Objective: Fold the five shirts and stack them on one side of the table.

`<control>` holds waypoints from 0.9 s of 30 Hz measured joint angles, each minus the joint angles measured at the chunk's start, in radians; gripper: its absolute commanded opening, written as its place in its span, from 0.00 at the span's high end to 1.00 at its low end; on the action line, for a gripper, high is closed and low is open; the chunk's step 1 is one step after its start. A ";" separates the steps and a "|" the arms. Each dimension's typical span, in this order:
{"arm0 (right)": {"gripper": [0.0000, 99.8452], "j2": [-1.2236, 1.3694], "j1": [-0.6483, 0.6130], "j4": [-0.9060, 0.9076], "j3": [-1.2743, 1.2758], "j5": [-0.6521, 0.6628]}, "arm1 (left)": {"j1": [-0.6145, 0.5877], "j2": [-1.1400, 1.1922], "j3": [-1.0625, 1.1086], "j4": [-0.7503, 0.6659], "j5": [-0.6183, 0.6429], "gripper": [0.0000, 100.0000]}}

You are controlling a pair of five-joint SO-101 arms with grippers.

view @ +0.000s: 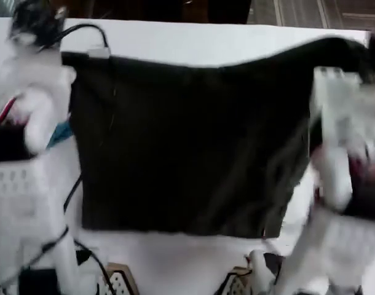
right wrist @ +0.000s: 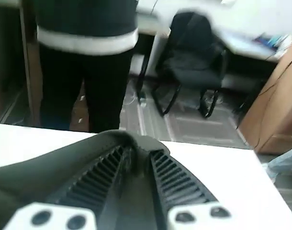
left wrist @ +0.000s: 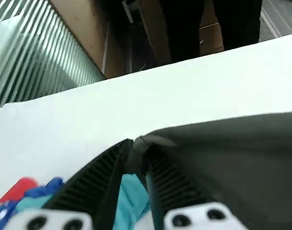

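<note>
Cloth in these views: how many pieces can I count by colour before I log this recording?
Dark grey fabric shirt: 1
Teal cloth piece: 1
Blue cloth piece: 1
Red cloth piece: 1
Total: 4, though the three bright pieces lie bunched together and may not be separate garments.

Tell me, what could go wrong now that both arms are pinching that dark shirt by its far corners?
The left jaws and the right jaws each pinch only a small bit of the dark shirt at a far corner, so the cloth could slip out mid-fold. The edge between them sags, so the fold may come out crooked. A teal cloth lies right beneath the left jaws and might get dragged along.
</note>
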 measured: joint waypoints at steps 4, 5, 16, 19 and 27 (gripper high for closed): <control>0.98 0.192 -0.005 -0.141 0.000 0.000 | 0.011 0.189 -0.063 -0.064 0.000 0.97; 0.98 0.235 -0.005 -0.163 0.000 0.000 | 0.011 0.230 -0.098 -0.068 0.000 0.97; 0.98 0.483 -0.005 -0.189 -0.147 0.000 | 0.011 0.552 -0.523 0.052 0.000 0.97; 0.98 0.537 -0.005 -0.161 -0.150 0.000 | 0.011 0.634 -0.532 0.075 0.000 0.97; 0.98 0.732 -0.005 0.046 -0.150 0.000 | 0.011 0.861 -0.496 0.173 0.000 0.97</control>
